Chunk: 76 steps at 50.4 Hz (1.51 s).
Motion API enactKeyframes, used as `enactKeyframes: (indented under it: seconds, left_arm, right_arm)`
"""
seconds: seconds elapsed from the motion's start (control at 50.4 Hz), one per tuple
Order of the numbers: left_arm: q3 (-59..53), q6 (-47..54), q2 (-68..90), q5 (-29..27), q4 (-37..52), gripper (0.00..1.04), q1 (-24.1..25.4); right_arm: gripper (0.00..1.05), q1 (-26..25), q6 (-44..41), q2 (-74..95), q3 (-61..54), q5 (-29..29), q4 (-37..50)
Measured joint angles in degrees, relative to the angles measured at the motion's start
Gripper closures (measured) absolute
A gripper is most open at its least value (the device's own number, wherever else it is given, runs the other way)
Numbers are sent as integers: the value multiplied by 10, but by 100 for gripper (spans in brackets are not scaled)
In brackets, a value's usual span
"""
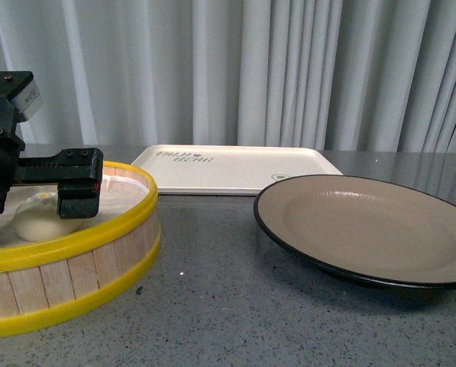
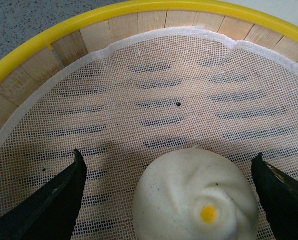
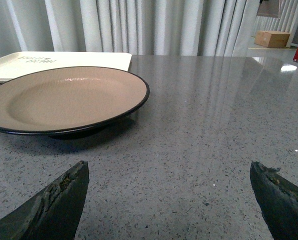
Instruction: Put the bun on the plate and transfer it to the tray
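Note:
The cream-white bun (image 1: 35,219) lies on the mesh liner inside a wooden steamer basket at the left. My left gripper (image 1: 59,205) hangs over it, open. In the left wrist view the bun (image 2: 196,197) sits between the two dark fingers of the gripper (image 2: 168,155), apart from both. The tan plate (image 1: 365,222) with its black rim stands empty on the right, and the white tray (image 1: 228,168) lies behind it, also empty. My right gripper (image 3: 168,163) is open low over bare tabletop, with the plate (image 3: 64,97) and the tray (image 3: 64,59) beyond it. It is out of the front view.
The yellow-rimmed steamer basket (image 1: 75,252) fills the front left, and its wall (image 2: 139,20) rings the bun. Grey speckled tabletop (image 1: 235,306) runs between basket and plate. Pale curtains hang behind the table. A cardboard box (image 3: 272,38) stands far off.

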Motion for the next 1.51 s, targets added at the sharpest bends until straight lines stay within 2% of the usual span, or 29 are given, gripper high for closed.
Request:
enactKeyframes:
  seconds: [0.099,0.199,0.278,0.576,0.655,0.834,1.033,1.212,1.37,1.509]
  left_arm:
    - [0,1,3,-1,0,8,-2]
    - [0,3,4,-4,3,27,-6]
    - [-1,5,4,-6,7,36,-9]
    - [-14,20,-9,-20,21,89,-30]
    - [-19,24,-17,-25,24,97,-34]
    - [-21,47,-47,-31,65,99,-48]
    - [-20,70,-59,-10,117,99,-68]
    - [-2,111,-57,44,205,99,-115]
    - [47,138,-24,83,210,99,-153]
    - [104,161,39,139,193,99,-183]
  right_arm:
    - [8,0,0,0,0,0,0]
    - [8,0,0,0,0,0,0]
    - [8,0,0,0,0,0,0]
    - [8,0,0,0,0,0,0]
    - [8,0,0,0,0,0,0]
    - [8,0,0,0,0,0,0]
    - [8,0,0,0,0,0,0]
    - [8,0,0,0,0,0,0]
    - [8,0,0,0,0,0,0]
    - [8,0,0,0,0,0,0]
